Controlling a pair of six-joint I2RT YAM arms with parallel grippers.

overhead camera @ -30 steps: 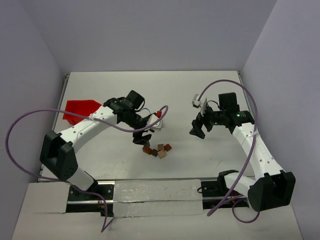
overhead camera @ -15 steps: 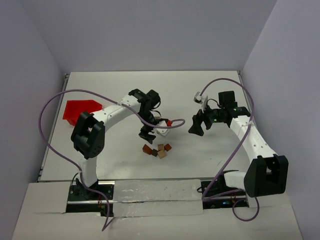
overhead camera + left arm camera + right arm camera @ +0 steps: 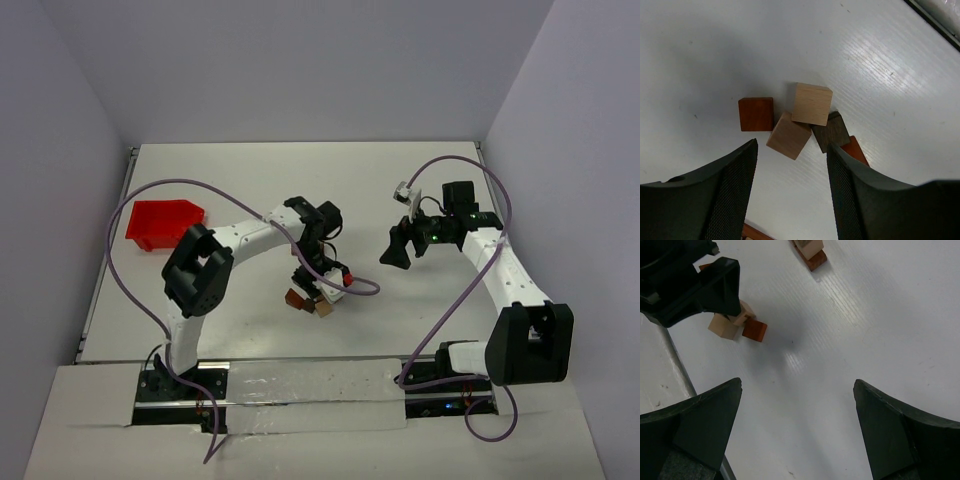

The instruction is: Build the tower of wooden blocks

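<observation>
**Wood tones showing against white**

The desk (image 3: 890,60) is looking white. Lying on it are a pale tan cube (image 3: 812,103), a warmer tan cube (image 3: 789,135), a reddish-brown cube (image 3: 756,114), a dark brown block (image 3: 831,132) and an orange-red block (image 3: 856,150). The fingers (image 3: 730,190) of the left pincer (image 3: 791,146) are showing black with a fine mesh pattern. The bin (image 3: 160,222) is glowing red.
</observation>
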